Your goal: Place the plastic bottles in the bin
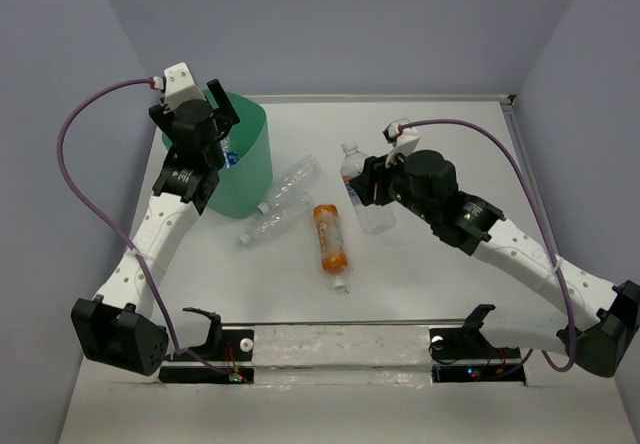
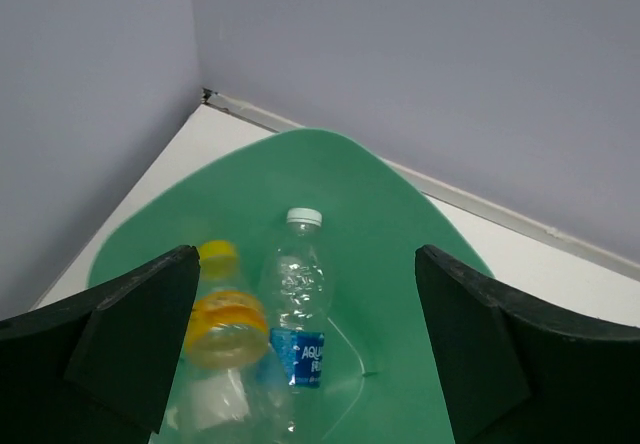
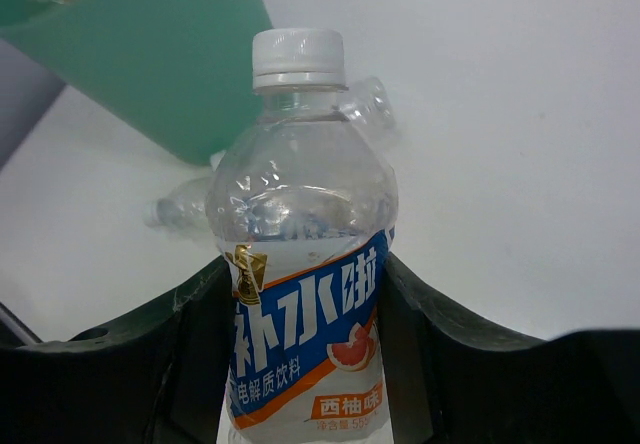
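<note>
The mint-green bin (image 1: 248, 169) stands at the far left. My left gripper (image 1: 224, 130) hangs open and empty over its mouth; in the left wrist view (image 2: 305, 264) the bin (image 2: 340, 179) holds a clear blue-labelled bottle (image 2: 298, 309) and a short bottle with a yellow-orange cap (image 2: 226, 319), which is blurred. My right gripper (image 1: 372, 186) is shut on a clear white-capped bottle (image 1: 352, 164) with a blue-and-orange label (image 3: 300, 214), gripped at the label (image 3: 305, 304). An orange bottle (image 1: 330, 236) and two clear bottles (image 1: 294, 177) (image 1: 272, 219) lie on the table.
The white table (image 1: 440, 124) is walled by grey panels at the back and sides. The two clear bottles (image 3: 372, 104) (image 3: 180, 209) lie between my right gripper and the bin (image 3: 150, 54). A purple cable loops beside each arm.
</note>
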You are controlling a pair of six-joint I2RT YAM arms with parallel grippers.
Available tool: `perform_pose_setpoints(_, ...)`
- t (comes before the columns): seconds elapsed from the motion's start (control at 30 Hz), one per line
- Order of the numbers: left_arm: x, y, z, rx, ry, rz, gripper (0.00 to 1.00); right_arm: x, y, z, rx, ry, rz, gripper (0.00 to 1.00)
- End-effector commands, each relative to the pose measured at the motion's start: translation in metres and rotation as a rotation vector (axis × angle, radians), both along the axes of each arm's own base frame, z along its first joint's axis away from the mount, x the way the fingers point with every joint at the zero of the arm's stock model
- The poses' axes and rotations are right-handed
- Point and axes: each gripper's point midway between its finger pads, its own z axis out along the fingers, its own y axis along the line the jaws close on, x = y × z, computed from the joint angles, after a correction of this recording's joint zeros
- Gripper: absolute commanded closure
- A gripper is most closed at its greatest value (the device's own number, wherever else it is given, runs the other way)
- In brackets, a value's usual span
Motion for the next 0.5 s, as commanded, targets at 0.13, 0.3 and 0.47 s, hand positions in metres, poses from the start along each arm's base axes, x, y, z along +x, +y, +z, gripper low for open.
perform_pose_setpoints(0.13, -0.061, -0.016, 0.083, -0.11, -0.25, -0.188, 0.01, 0.014, 0.086, 0.116, 0.257, -0.203, 0.217, 0.63)
perform_pose_setpoints(0.3, -0.114, -0.02, 0.077, -0.171, -0.313, -0.295, 0.01, 0.027, 0.135, 0.164, 0.351, -0.319, 0.283, 0.63)
perform_pose_setpoints(0.47, -0.143, -0.002, 0.063, -0.143, -0.35, -0.245, 0.01, 0.034, 0.183, 0.206, 0.482, -0.438, 0.386, 0.63)
